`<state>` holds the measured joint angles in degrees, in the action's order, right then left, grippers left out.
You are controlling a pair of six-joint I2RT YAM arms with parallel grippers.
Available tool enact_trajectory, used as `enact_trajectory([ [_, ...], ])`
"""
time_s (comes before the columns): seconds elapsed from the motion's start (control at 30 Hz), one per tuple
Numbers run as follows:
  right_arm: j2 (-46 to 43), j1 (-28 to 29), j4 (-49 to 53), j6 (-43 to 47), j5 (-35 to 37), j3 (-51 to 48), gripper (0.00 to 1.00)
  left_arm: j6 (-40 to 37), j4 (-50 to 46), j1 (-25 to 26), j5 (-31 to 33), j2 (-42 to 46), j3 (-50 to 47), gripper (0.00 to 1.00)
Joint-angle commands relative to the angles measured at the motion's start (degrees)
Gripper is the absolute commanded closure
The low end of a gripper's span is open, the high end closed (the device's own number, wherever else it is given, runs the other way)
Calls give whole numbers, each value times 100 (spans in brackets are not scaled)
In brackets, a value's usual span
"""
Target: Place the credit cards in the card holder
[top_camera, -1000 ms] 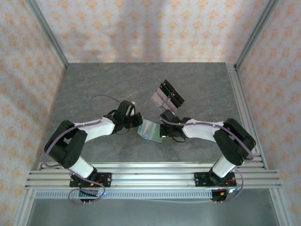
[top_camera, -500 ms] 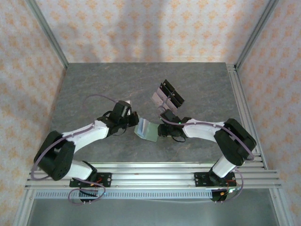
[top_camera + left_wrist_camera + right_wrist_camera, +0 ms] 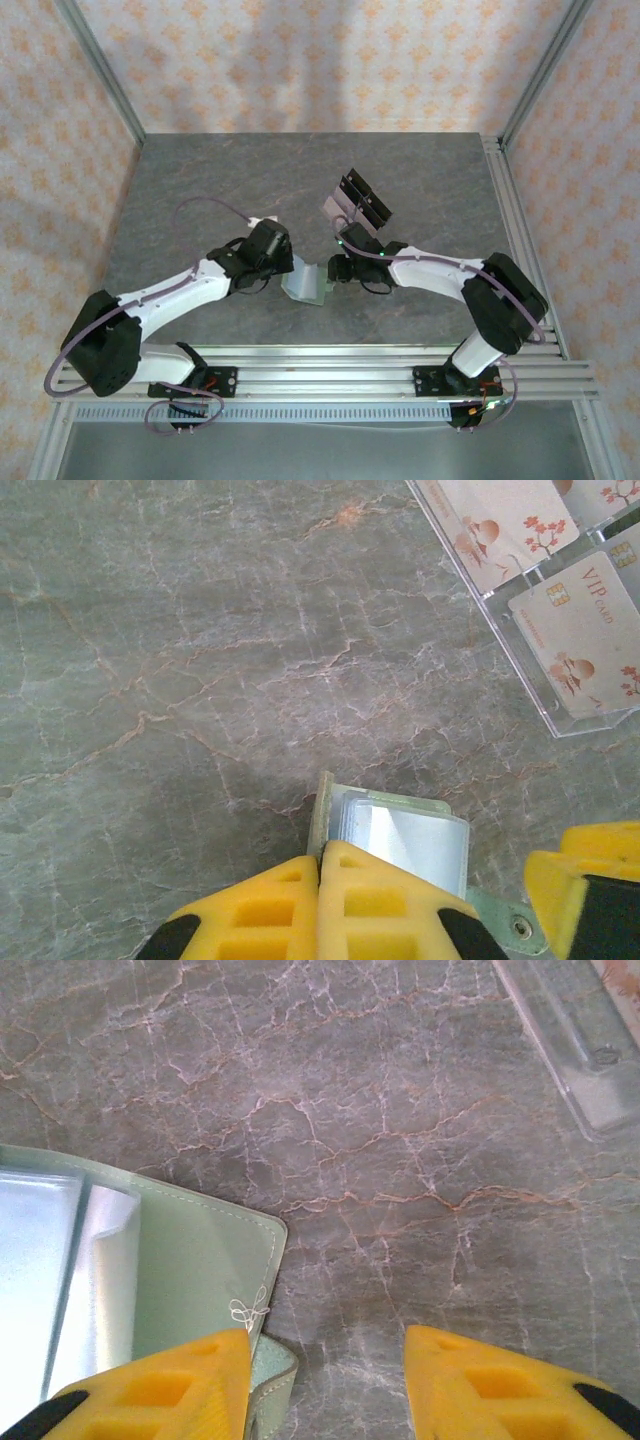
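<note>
The sage-green card holder (image 3: 306, 284) stands half open on the table between my two grippers, its clear sleeves (image 3: 408, 835) showing. My left gripper (image 3: 322, 853) is shut on the edge of its cover, seen from above at the holder's left side (image 3: 284, 268). My right gripper (image 3: 325, 1380) is open just right of the holder (image 3: 190, 1255), with bare table between its fingers; its left finger (image 3: 165, 1385) overlaps the snap tab (image 3: 272, 1372). The credit cards (image 3: 590, 630), pale with red blossoms, lie in the clear rack.
The tilted clear acrylic rack (image 3: 356, 205) with black parts stands just behind the right gripper, and its edge shows in the right wrist view (image 3: 585, 1055). Aluminium rails (image 3: 320, 370) run along the near table edge and metal posts frame the sides.
My right gripper has opened and let go of the card holder. The left arm has moved higher, and the holder has shifted a little left and nearer.
</note>
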<state>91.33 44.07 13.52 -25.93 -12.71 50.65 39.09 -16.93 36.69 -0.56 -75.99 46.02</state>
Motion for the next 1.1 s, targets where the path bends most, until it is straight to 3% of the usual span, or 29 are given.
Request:
enact_trajectory([
  [0.0, 255, -21, -124, -109, -20, 103, 56, 2, -455, 253, 671, -220, 404, 100],
  [0.37, 685, -22, -345, -135, 4, 33, 57, 45, -628, 816, 919, -1085, 1092, 100],
  [0.67, -128, -74, 280, -174, 463, -315, 56, 319, -629, 819, 1321, -807, 604, 100],
  [0.87, -682, -74, 412, -227, 149, -293, 55, 528, -371, 822, 1448, -688, 179, 100],
  [1.07, -502, 25, 437, -187, -414, 198, 54, 621, -269, 794, 1600, -620, -97, 100],
])
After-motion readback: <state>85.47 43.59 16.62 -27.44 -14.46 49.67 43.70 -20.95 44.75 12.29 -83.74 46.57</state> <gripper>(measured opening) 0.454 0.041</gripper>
